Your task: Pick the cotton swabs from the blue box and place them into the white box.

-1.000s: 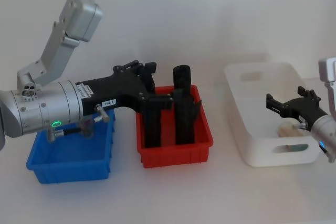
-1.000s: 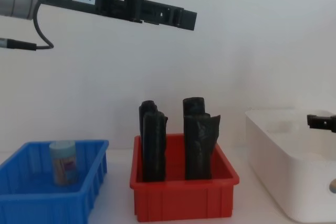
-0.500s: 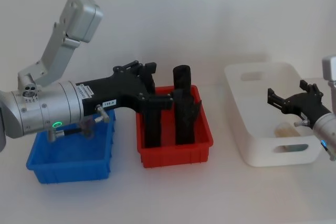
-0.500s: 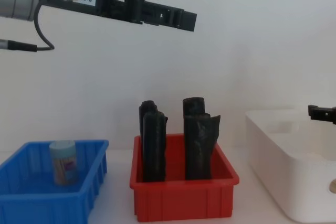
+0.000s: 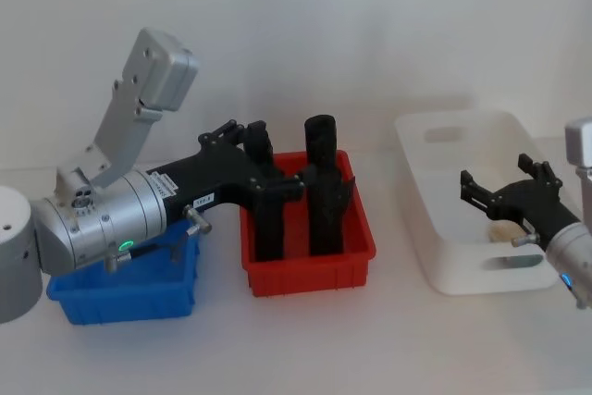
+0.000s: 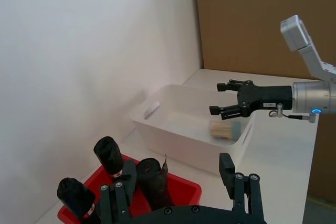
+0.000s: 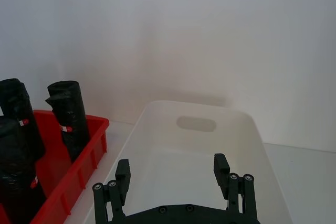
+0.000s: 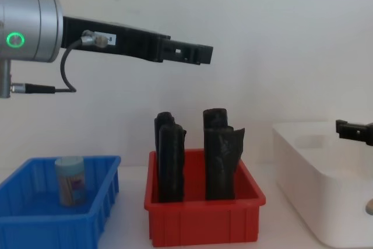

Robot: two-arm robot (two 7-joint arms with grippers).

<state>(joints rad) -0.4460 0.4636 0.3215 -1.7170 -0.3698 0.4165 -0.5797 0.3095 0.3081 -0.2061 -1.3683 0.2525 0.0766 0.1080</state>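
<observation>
Two grippers, both with fingers spread and nothing between them.

Right gripper (image 5: 500, 184) (image 6: 217, 98) (image 7: 171, 165) hangs over the white box (image 5: 442, 252) (image 6: 173, 139) (image 7: 157, 124) (image 8: 303, 179), just above rim level in the chest view and toward the box's 4 o'clock end in the head view. One cotton swab jar (image 6: 224, 128) (image 5: 504, 226) lies on its side on the box floor right under that gripper, not touching it. The jar's pale blue lid points toward the near wall.

Left gripper (image 5: 268, 159) (image 6: 168, 178) (image 8: 187, 54) is held level, well above the black packs (image 5: 324, 193) (image 8: 220, 155), roughly over the 10 o'clock corner of the red bin (image 5: 310, 272) (image 8: 204, 224). The packs stand upright in the bin, which sits mid-table.

Blue box (image 5: 120, 290) (image 8: 35, 221) sits at 9 o'clock of the red bin, just beside it. The left arm's silver forearm crosses over it in the head view. A second cotton swab jar (image 8: 71, 179) stands upright inside it with its lid on top, well below the left gripper and apart from it.

White box is at 3 o'clock of the red bin, a clear gap between them.
</observation>
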